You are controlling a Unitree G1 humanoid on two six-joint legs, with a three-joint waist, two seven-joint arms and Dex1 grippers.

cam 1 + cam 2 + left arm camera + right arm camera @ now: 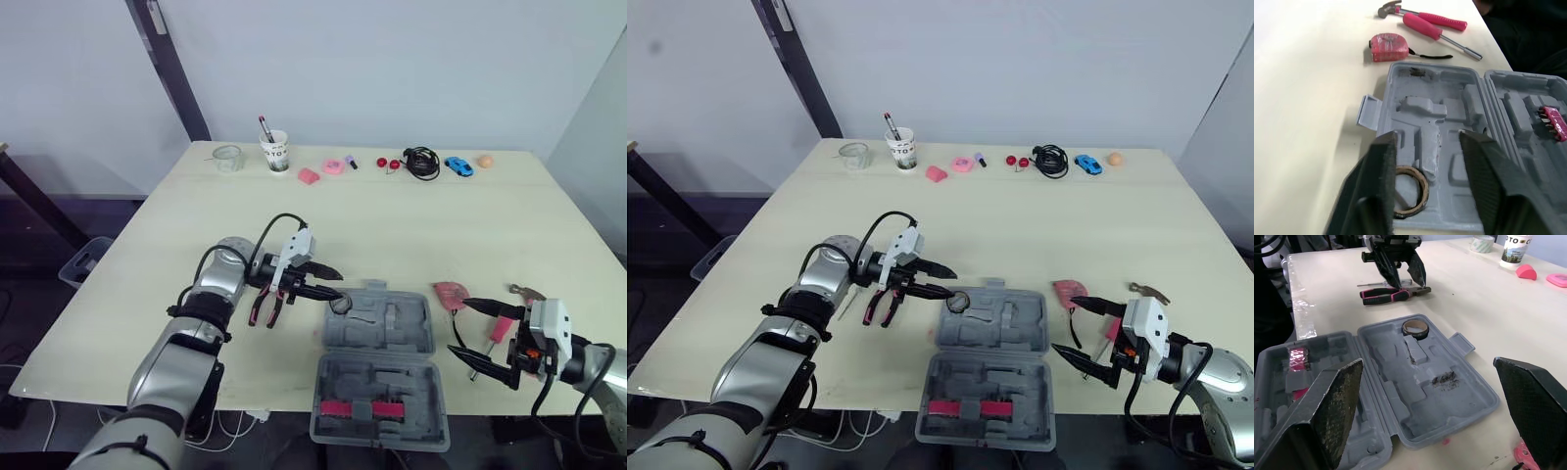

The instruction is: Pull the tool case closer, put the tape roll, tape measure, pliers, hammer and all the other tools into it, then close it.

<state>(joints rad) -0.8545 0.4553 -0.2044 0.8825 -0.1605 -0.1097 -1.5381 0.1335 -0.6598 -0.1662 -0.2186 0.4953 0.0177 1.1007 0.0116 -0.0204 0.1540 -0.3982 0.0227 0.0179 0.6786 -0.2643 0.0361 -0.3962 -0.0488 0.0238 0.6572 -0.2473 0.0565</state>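
Your case [397,323] lies open at the near edge of the tabletop [411,225], between the two arms, and its lid half, toward the robot, seems to reach over that edge. The tape roll [340,305] lies flat in the tray half, in the corner on the robot's left and farthest from the lid. Your left tool [341,285] hangs just over this corner with its fingers spread, and it carries nothing. I judge that the pliers [266,306] are the next thing for this arm. They lie on the tabletop just beside the left wall of the case, under the left tool's wrist, so they are behind the fingertips and not in front of them. Their long axis runs roughly from near to far, with the handles toward the robot. You need to draw the left tool back to the left and lower it across the handles. On the other side of the case lie the tape measure [1388,47], the hammer [1425,16] and a pink screwdriver [1442,35], close together. The right tool [457,326] is near them, spread wide and empty, so these three belong to the right arm.
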